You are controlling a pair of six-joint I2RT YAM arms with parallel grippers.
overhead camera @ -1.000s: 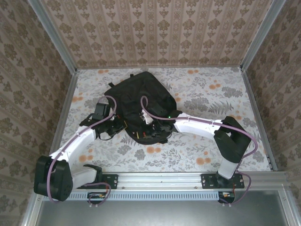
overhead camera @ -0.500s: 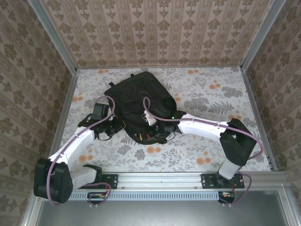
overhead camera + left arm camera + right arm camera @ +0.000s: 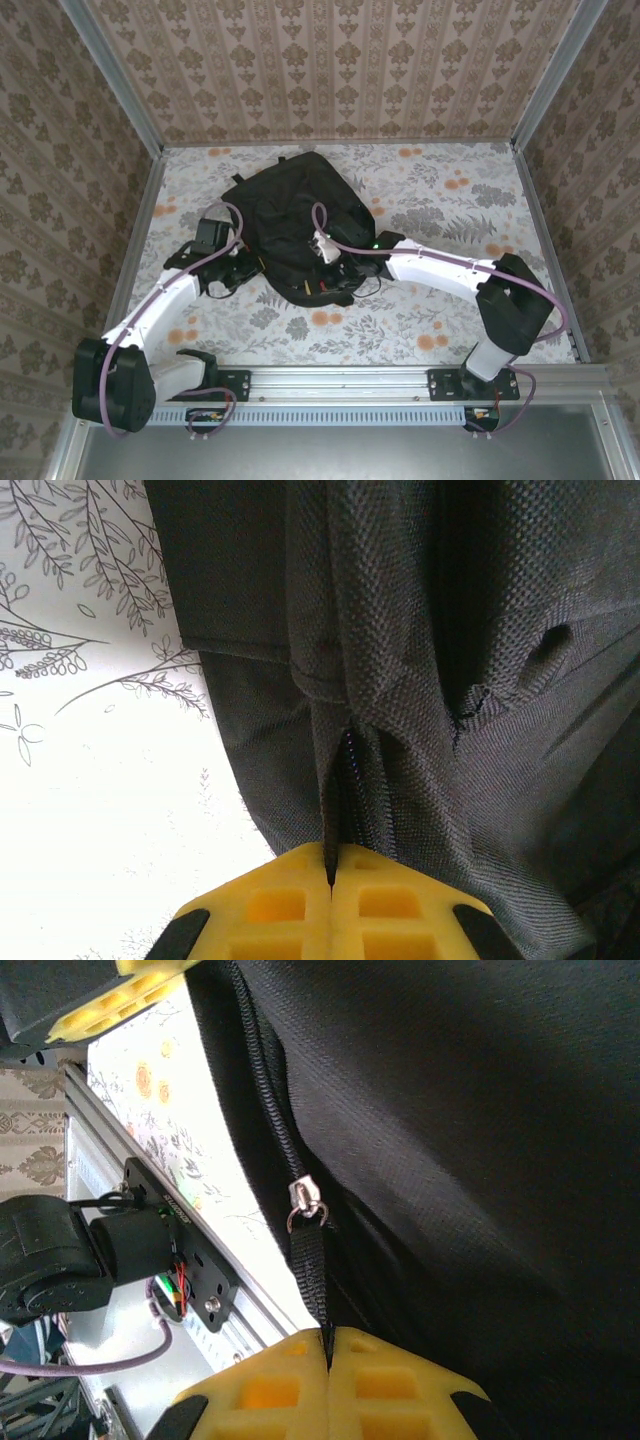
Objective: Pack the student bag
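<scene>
— Position of the student bag (image 3: 295, 205)?
— Middle of the floral table (image 3: 440, 310), lying flat; rounded end toward the near side; near edge between the two wrists.
— Left gripper (image 3: 243, 270)?
— At the bag's near left corner; seen from the left wrist, the left gripper (image 3: 330, 865) has its yellow fingers (image 3: 275, 905) pressed together, a ridge of the bag's black fabric pinched between them; pale tablecloth lies to the left of the fabric.
— And the right gripper (image 3: 333, 278)?
— At the bag's near edge, just right of the other; from its own wrist camera the right gripper (image 3: 328, 1345) shows yellow fingers (image 3: 390, 1390) meeting with no gap, clamped on a black webbing pull (image 3: 312, 1270); that pull hangs from a silver zip slider (image 3: 305, 1203) at the end of a black zip line.
</scene>
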